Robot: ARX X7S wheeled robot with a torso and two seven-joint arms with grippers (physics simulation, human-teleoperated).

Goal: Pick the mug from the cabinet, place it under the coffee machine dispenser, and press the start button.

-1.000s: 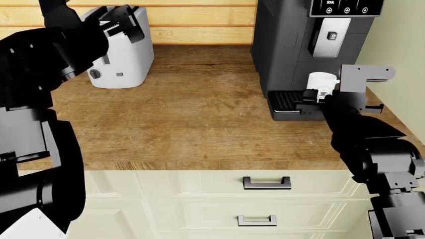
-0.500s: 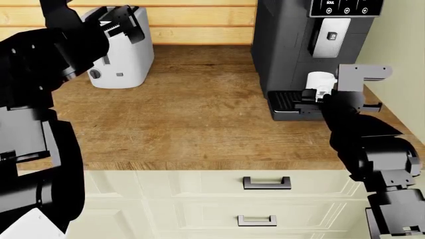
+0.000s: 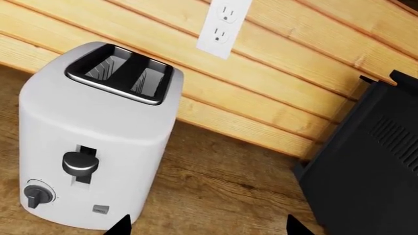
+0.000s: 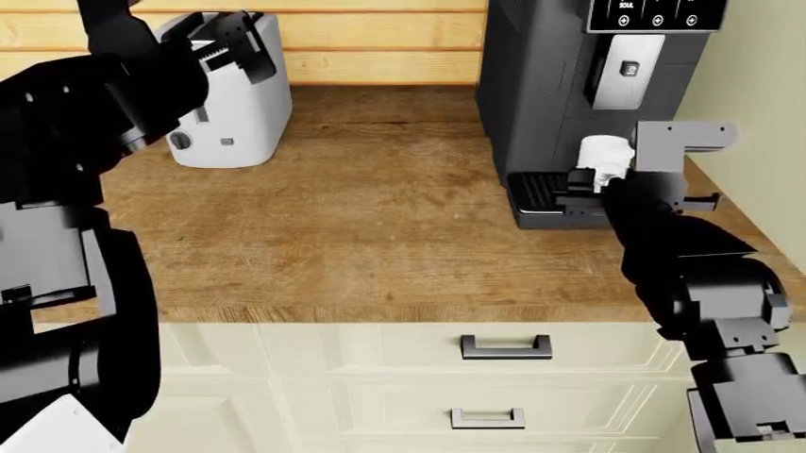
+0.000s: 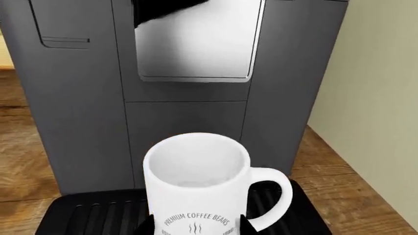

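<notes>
The white mug [image 5: 196,181], printed with small grey lettering, is upright over the black grilled drip tray [image 5: 85,215] with its handle to one side. My right gripper [image 5: 195,226] is shut on the mug, a finger on each side of its lower wall. In the head view the mug [image 4: 603,153] sits in front of the dark-grey coffee machine [image 4: 542,85], below the silver-grey dispenser [image 4: 626,71], which the right wrist view shows as a pale block [image 5: 194,44] directly above the mug. My left gripper [image 4: 233,42] is open, raised near the toaster.
A white toaster [image 4: 233,104] stands at the back left of the wooden counter [image 4: 353,217]; the left wrist view shows the toaster [image 3: 91,137] and a wall outlet [image 3: 222,24]. Touch buttons [image 4: 658,17] line the machine's top panel. Cream drawers [image 4: 504,377] sit below the counter edge. A pale wall [image 4: 762,94] is at right.
My right arm has moved the mug slightly left and deeper toward the machine, over the drip tray. The left arm has not moved.
</notes>
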